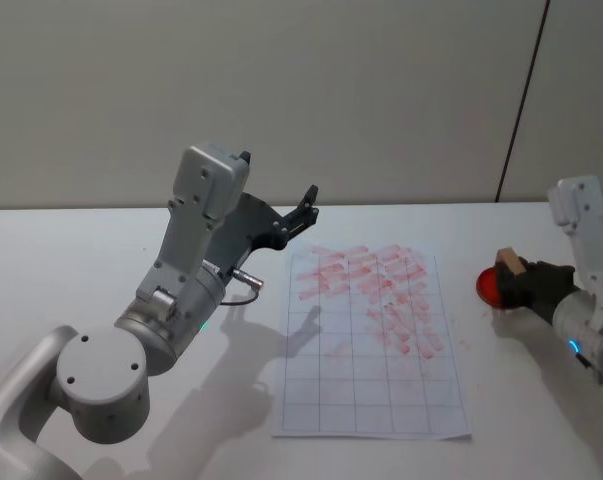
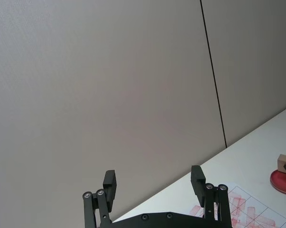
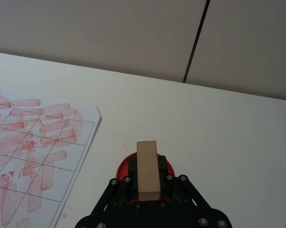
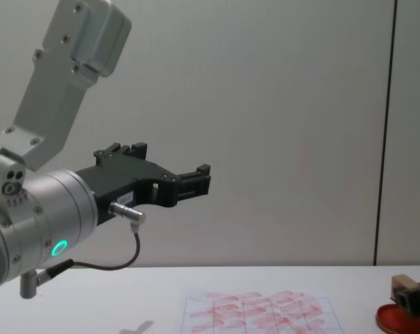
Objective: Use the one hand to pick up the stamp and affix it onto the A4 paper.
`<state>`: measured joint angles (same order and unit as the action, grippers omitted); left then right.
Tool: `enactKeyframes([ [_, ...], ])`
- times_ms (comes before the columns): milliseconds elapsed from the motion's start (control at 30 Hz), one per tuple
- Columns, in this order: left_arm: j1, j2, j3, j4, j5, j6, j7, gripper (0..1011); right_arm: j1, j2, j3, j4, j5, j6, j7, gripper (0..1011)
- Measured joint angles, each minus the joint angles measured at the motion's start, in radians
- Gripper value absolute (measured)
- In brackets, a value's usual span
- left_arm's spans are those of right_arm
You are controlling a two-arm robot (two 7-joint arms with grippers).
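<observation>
Right end effector point(image 1: 515, 277) grips the stamp point(image 1: 510, 263) over the ink pad point(image 1: 487, 285); A4 paper point(image 1: 373, 345) lies beside.

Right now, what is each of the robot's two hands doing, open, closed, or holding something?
Left gripper: open, holding nothing, raised above the table.
Right gripper: closed on the wooden stamp, over the red ink pad.

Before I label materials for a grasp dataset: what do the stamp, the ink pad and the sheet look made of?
The stamp, held in the right gripper, looks like bare, matte tan wood. The ink pad beneath it is a flat red disc, possibly plastic or tin; the look leaves it open. The A4 paper is thin white matte paper, lying flat, with a printed grid and red ink smudges.
</observation>
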<state>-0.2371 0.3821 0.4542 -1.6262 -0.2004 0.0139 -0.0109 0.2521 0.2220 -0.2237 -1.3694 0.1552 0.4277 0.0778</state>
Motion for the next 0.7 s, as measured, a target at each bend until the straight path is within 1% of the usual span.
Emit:
enactKeyframes([
  [100,0.0,0.0,0.0,0.0,0.0,0.0,0.0,1001,0.003,-0.001,0.001,0.014,-0.002,-0.003,0.001,226],
  [167,0.0,0.0,0.0,0.0,0.0,0.0,0.0,1002,0.005,-0.002,0.001,0.025,-0.003,-0.008,0.002,264],
  [300,0.0,0.0,0.0,0.0,0.0,0.0,0.0,1001,0.007,-0.003,0.002,0.037,-0.004,-0.02,0.004,406],
  [400,0.0,0.0,0.0,0.0,0.0,0.0,0.0,1001,0.008,-0.004,0.003,0.048,-0.004,-0.037,0.006,481],
  [433,0.0,0.0,0.0,0.0,0.0,0.0,0.0,1001,0.009,-0.004,0.004,0.053,-0.004,-0.046,0.008,538],
  [467,0.0,0.0,0.0,0.0,0.0,0.0,0.0,1001,0.009,-0.004,0.004,0.055,-0.004,-0.053,0.008,538],
  [533,0.0,0.0,0.0,0.0,0.0,0.0,0.0,1001,0.009,-0.004,0.005,0.057,-0.004,-0.069,0.009,626],
  [600,0.0,0.0,0.0,0.0,0.0,0.0,0.0,1001,0.008,-0.003,0.006,0.057,-0.003,-0.083,0.01,671],
  [700,0.0,0.0,0.0,0.0,0.0,0.0,0.0,1001,0.004,-0.002,0.008,0.054,-0.001,-0.111,0.011,785],
])
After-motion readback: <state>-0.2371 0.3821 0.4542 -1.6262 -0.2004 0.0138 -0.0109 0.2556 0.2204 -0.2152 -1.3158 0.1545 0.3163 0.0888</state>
